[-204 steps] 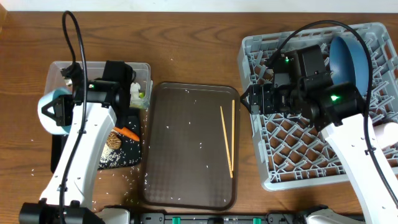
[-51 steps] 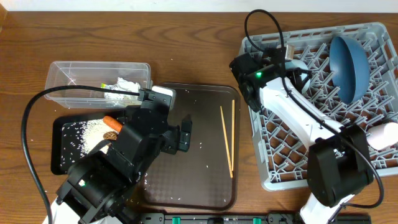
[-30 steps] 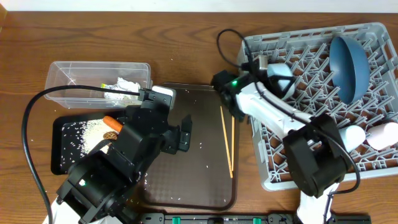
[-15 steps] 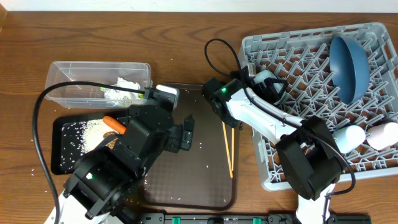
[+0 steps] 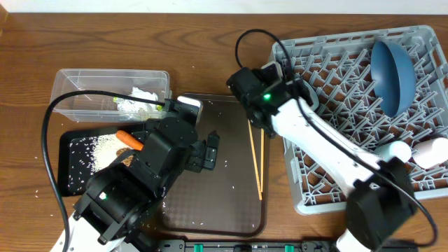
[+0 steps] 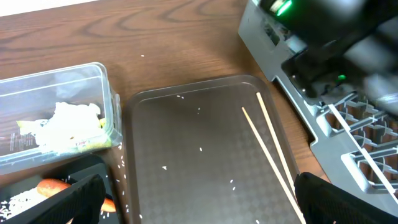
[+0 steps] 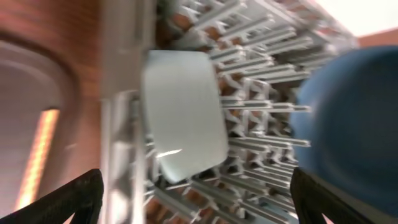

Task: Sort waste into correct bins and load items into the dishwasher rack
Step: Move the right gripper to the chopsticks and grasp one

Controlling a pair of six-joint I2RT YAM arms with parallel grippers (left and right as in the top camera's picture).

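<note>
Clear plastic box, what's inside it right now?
The clear plastic box holds crumpled white tissue and a yellow-green printed wrapper, partly tucked beneath the tissue. Anything under the tissue is covered.

Left arm (image 5: 133, 189): white moulded link shells, black joint housings, small green indicator light (low on the arm). Thin black cable (image 5: 98, 94) loops from its wrist block.
Right arm (image 5: 329, 150): matching white shells, black housings, green light lit at the wrist. Black looped cable (image 5: 255, 31) rises above it.
Left end effector (image 5: 208, 148): black, blocky.
Right end effector (image 7: 199, 196): dark matte fingers (image 7: 68, 199), blurred.
</note>
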